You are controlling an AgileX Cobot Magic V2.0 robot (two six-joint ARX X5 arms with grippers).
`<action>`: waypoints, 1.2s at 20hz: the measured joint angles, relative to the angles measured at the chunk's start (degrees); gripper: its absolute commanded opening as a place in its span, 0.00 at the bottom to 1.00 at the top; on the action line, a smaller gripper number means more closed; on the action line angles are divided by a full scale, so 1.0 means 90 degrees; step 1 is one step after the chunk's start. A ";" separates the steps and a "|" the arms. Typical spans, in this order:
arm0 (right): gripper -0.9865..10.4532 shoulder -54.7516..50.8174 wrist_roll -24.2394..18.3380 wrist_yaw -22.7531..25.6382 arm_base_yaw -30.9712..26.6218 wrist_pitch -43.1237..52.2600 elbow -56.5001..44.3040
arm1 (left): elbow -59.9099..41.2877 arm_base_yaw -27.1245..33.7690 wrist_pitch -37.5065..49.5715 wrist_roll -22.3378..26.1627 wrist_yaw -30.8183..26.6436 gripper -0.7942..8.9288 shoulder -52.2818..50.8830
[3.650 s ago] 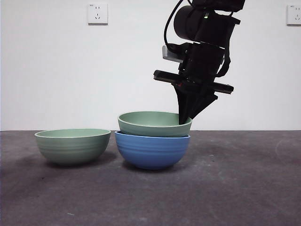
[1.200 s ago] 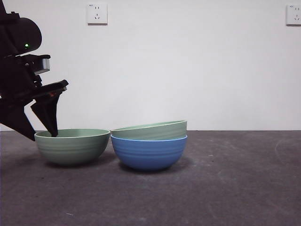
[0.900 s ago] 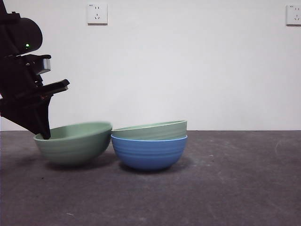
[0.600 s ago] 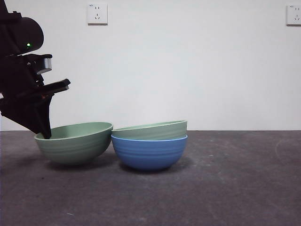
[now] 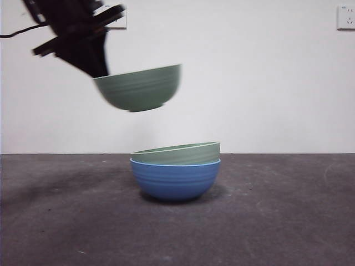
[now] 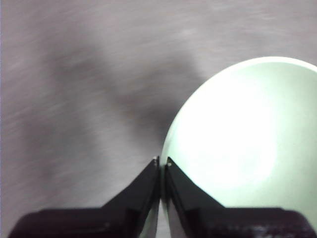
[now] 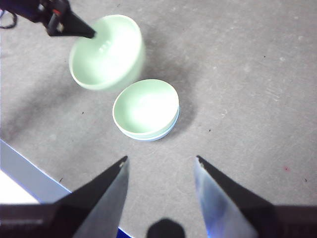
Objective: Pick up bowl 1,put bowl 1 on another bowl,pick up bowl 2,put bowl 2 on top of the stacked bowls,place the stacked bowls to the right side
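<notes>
While the front view blurs it slightly, the lifted pale green bowl [image 5: 140, 88] hangs well above the tabletop [image 5: 277, 221], tilted so its far rim rises to the right. A dark left gripper [image 5: 97, 69] reaches in from the upper left corner and pinches the bowl's left rim. Below and a little to the right, the blue bowl [image 5: 175, 178] sits on the grey, matte tabletop, its rounded outside marked with fine horizontal ribs. A second pale green bowl [image 5: 177, 153] is nested in it, sitting slightly askew with its rim higher on the right. A plain white wall [image 5: 266, 83] with a socket plate [image 5: 346, 16] stands behind.

From the left wrist view, the two black, wedge-shaped fingers [image 6: 148, 183] stand almost closed, with only a thin slit between them, clamped on the smooth rim of the lifted bowl [image 6: 242, 144], whose glossy inside glares nearly white.

From the right wrist view, the right gripper [image 7: 161, 171] hovers high over the tabletop with its tapered fingers spread wide and holding nothing. Far beneath it lie the nested pair, green bowl [image 7: 146, 106] inside blue bowl [image 7: 168, 129], and just beside them the lifted bowl [image 7: 106, 54] held by the other arm.
</notes>
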 measured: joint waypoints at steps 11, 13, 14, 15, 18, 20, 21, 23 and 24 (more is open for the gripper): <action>0.28 0.0000 0.0000 0.0000 0.0000 -0.0323 0.0000 | 0.0000 -0.0733 0.0750 -0.0124 -0.0304 0.07 0.1253; 0.28 0.0000 0.0000 0.0000 0.0000 -0.0333 0.0000 | -0.0002 -0.0750 0.0729 -0.0131 -0.0308 0.07 0.1523; 0.28 0.0000 0.0000 0.0000 0.0000 -0.0338 0.0000 | -0.0005 -0.0772 0.0721 -0.0131 -0.0308 0.07 0.1576; 0.28 0.0000 0.0000 0.0000 0.0000 -0.0340 0.0000 | -0.0002 -0.0797 0.0724 -0.0131 -0.0311 0.07 0.1591; 0.28 0.0000 0.0000 0.0000 0.0000 -0.0340 0.0000 | -0.0002 -0.0848 0.0721 -0.0131 -0.0308 0.09 0.1591; 0.28 0.0000 0.0000 0.0000 0.0000 -0.0340 0.0000 | -0.0002 -0.0860 0.0673 -0.0131 -0.0270 0.16 0.1588; 0.28 0.0000 0.0000 0.0000 0.0000 -0.0340 0.0000 | -0.0002 -0.0860 0.0605 -0.0136 -0.0228 0.24 0.1591; 0.28 0.0000 0.0000 0.0000 0.0000 -0.0340 0.0000 | -0.0002 -0.0865 0.0546 -0.0134 -0.0206 0.38 0.1588; 0.28 0.0000 0.0000 0.0000 0.0000 -0.0340 0.0000 | -0.0002 -0.0865 0.0542 -0.0134 -0.0194 0.38 0.1588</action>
